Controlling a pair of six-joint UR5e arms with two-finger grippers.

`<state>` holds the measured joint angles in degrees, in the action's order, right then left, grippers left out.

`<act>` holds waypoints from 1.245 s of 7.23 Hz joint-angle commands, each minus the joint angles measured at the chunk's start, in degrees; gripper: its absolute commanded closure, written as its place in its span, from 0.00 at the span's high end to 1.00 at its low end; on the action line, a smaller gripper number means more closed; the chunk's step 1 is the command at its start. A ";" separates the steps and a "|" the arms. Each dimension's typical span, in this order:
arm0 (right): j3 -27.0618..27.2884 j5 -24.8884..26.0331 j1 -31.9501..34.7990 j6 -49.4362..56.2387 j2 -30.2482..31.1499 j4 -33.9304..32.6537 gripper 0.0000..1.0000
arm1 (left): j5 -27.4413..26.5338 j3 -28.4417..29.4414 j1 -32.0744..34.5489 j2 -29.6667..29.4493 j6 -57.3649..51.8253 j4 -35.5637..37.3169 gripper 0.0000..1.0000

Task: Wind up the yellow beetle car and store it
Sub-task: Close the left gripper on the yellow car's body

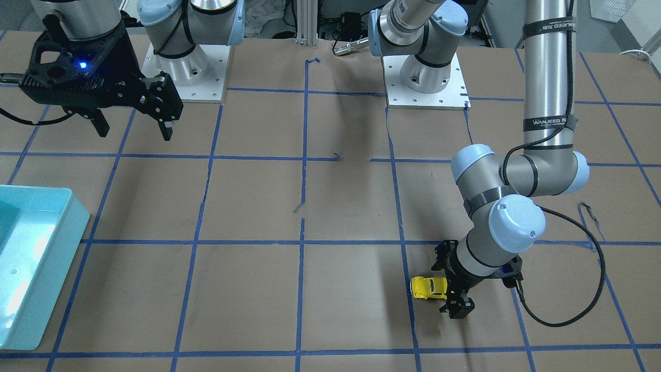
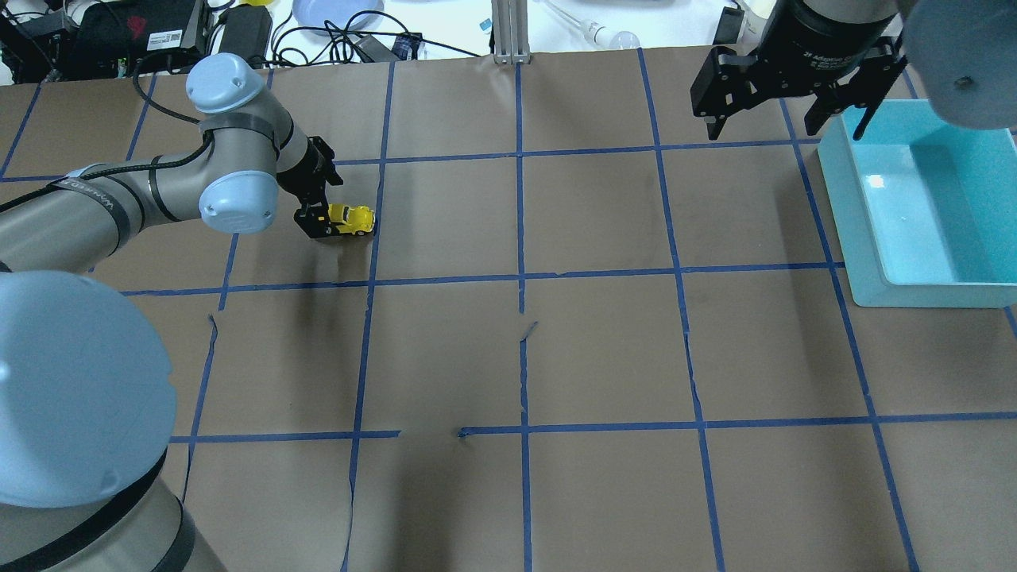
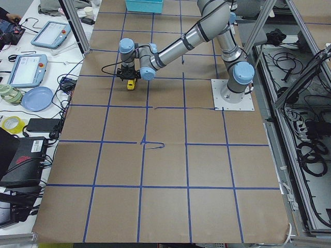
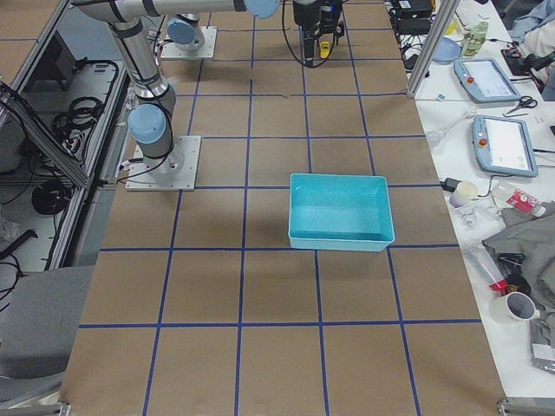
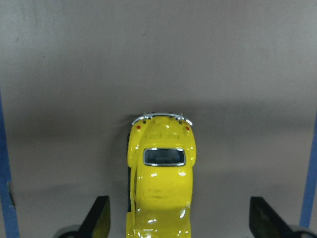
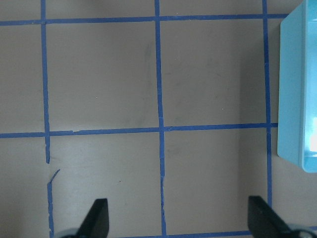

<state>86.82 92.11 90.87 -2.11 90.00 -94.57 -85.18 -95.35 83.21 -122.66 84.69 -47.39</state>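
Front view: the glossy, rounded yellow beetle car [image 1: 427, 288] sits on the matte brown paper table [image 1: 248, 289] with its blue tape grid, at the left gripper [image 1: 450, 285]. Left wrist view: flat black fingers [image 5: 99, 220] are spread wide, with the car between them, untouched. Overhead: the right gripper [image 2: 785, 127] is also spread, near the smooth teal bin [image 2: 914, 278].

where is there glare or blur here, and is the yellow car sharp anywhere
Left wrist view: the yellow beetle car is sharp, small highlights on its glossy roof, a soft shadow past its bumper. Overhead view: a bright glare spot inside the teal bin. Front-facing view: the bin's floor is washed pale by glare.
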 commanded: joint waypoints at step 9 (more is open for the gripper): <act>-0.08 0.00 0.01 0.00 0.00 0.00 1.00 | 6.02 0.86 1.15 1.98 0.20 0.11 0.00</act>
<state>86.75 92.12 90.84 -2.11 90.00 -94.57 -83.36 -95.03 83.70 -121.50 84.35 -47.16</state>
